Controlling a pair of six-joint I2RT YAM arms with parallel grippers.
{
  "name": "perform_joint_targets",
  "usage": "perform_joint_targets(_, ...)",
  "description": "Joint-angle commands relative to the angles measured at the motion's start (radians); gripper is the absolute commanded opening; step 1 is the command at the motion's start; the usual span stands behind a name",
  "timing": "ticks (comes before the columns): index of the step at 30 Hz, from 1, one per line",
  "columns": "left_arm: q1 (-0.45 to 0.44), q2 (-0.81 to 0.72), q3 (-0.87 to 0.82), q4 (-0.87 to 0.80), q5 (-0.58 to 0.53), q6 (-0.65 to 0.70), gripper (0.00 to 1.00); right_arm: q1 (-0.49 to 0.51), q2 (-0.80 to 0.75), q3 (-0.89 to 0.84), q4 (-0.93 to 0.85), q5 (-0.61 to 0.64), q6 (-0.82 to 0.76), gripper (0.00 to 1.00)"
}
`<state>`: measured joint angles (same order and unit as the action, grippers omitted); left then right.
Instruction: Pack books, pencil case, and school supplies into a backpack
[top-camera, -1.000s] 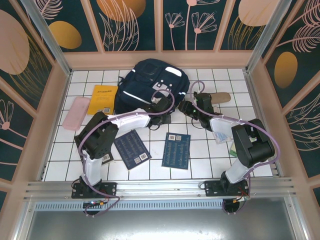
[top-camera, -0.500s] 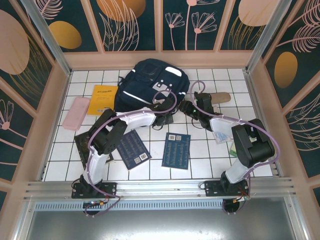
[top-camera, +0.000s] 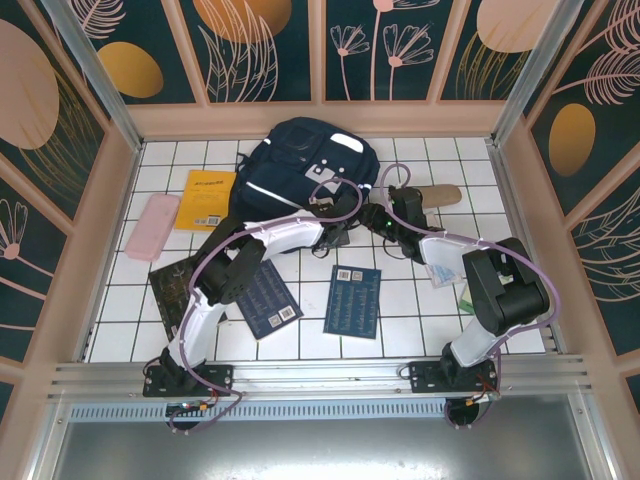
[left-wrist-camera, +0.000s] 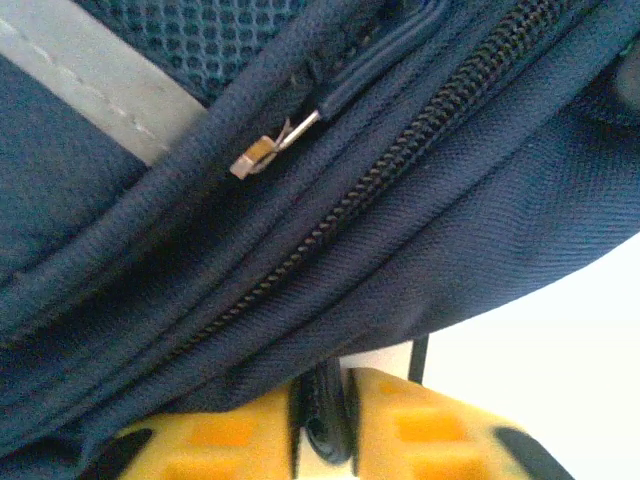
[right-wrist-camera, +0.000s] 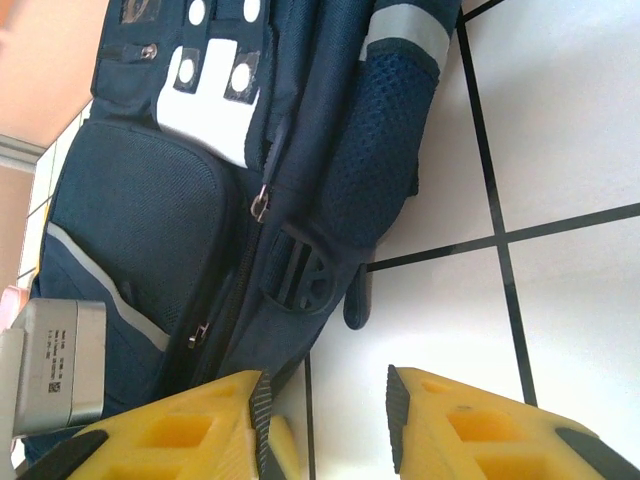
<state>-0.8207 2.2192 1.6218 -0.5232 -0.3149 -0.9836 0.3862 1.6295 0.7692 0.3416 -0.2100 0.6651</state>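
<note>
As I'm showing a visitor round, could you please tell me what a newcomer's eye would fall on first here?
The navy backpack at the back middle of the tiled table, where the left tool pinches a dark bit of its near edge and the right tool stands open beside it. Next, the bright yellow book left of the backpack.

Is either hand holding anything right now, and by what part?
Left hand pinches a dark tab at the backpack edge; right hand is open, holding nothing.
</note>
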Motion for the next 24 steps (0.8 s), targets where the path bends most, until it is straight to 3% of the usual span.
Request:
perform_joint_targets(1,0.017,0.067,0.006,0.017,-0.046,0.003,0.11,0.011,-0.029,-0.010,0.017,-0.003,0.013,0.39)
perform_joint_targets(3,0.017,0.054,-0.006,0.025,-0.045,0.006,0.00,0.011,-0.018,-0.001,0.021,-0.013,0.019,0.39)
perform_joint_targets(12,0.017,-0.020,-0.087,0.083,-0.015,0.033,0.00,0.014,0.123,0.078,0.103,-0.129,0.156,0.42)
perform_joint_targets(21,0.017,-0.081,-0.129,0.110,0.017,0.060,0.00,0.023,0.309,0.209,0.092,-0.165,0.257,0.44)
perform_joint_targets(24,0.017,-0.094,-0.134,0.116,0.030,0.063,0.00,0.023,0.357,0.246,0.089,-0.181,0.277,0.36)
